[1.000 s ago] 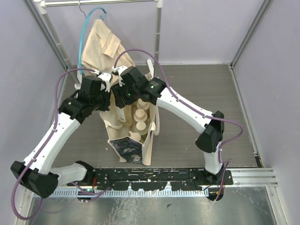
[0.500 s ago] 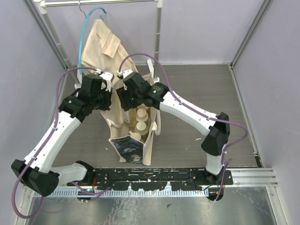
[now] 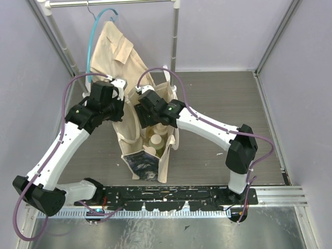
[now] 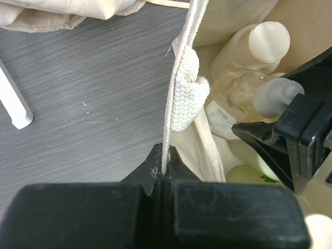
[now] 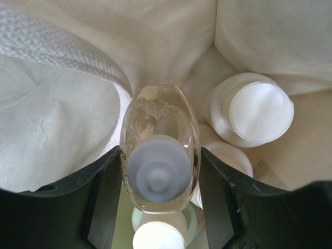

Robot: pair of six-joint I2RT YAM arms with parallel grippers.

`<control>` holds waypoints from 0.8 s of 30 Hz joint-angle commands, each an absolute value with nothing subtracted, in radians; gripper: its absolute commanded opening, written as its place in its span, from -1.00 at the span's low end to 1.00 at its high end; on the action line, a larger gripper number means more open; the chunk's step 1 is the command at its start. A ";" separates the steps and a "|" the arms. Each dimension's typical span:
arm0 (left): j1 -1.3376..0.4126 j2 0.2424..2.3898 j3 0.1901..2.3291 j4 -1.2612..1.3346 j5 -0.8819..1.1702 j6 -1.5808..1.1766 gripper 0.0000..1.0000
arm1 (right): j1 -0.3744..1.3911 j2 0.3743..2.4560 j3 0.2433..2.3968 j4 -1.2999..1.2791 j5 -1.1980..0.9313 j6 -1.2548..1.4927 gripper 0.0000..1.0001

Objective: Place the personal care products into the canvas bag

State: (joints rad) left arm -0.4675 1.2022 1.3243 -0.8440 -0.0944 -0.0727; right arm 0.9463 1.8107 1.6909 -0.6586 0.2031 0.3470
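The canvas bag [image 3: 165, 158] stands upright between the arms, with its dark printed panel facing the near edge. My left gripper [image 3: 120, 110] is shut on the bag's rim [image 4: 181, 62] at the left side, its jaws [image 4: 164, 171] pinching the fabric edge. My right gripper [image 3: 150, 120] is inside the bag's mouth, shut on a clear amber bottle [image 5: 158, 119] with a grey top, also seen in the left wrist view [image 4: 233, 98]. Cream-capped bottles [image 3: 155, 140] stand in the bag. One cream cap [image 5: 258, 111] is beside the held bottle and a yellow-green bottle [image 5: 158, 236] lies below it.
A tan shirt [image 3: 116, 49] on a teal hanger hangs from a metal rack [image 3: 175, 31] right behind the bag. A white rack foot [image 4: 13, 101] rests on the grey floor left of the bag. Purple walls close in the left and right sides.
My right gripper has moved toward the near edge and down into the bag's mouth with the clear bottle. The left gripper has kept its hold on the rim.
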 commanded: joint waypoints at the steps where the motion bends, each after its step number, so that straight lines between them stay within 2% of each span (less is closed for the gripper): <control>1: -0.466 1.194 1.367 -0.847 -0.090 -0.069 -1.00 | 0.940 1.737 1.707 -0.508 0.271 0.367 -0.99; 9: -0.466 1.195 1.375 -0.845 -0.098 -0.070 -1.00 | 0.954 1.817 1.711 -0.583 0.173 0.280 -0.99; 20: -0.466 1.197 1.376 -0.835 -0.100 -0.077 -1.00 | 0.994 1.925 1.769 -0.713 0.186 0.202 -0.99; 22: -0.467 1.197 1.374 -0.834 -0.100 -0.080 -1.00 | 0.993 1.932 1.778 -0.731 0.189 0.198 -0.86; 23: -0.467 1.199 1.374 -0.834 -0.101 -0.080 -1.00 | 0.993 1.932 1.781 -0.736 0.188 0.194 -0.70; 24: -0.467 1.199 1.374 -0.833 -0.100 -0.081 -1.00 | 0.993 1.932 1.786 -0.739 0.186 0.196 -0.46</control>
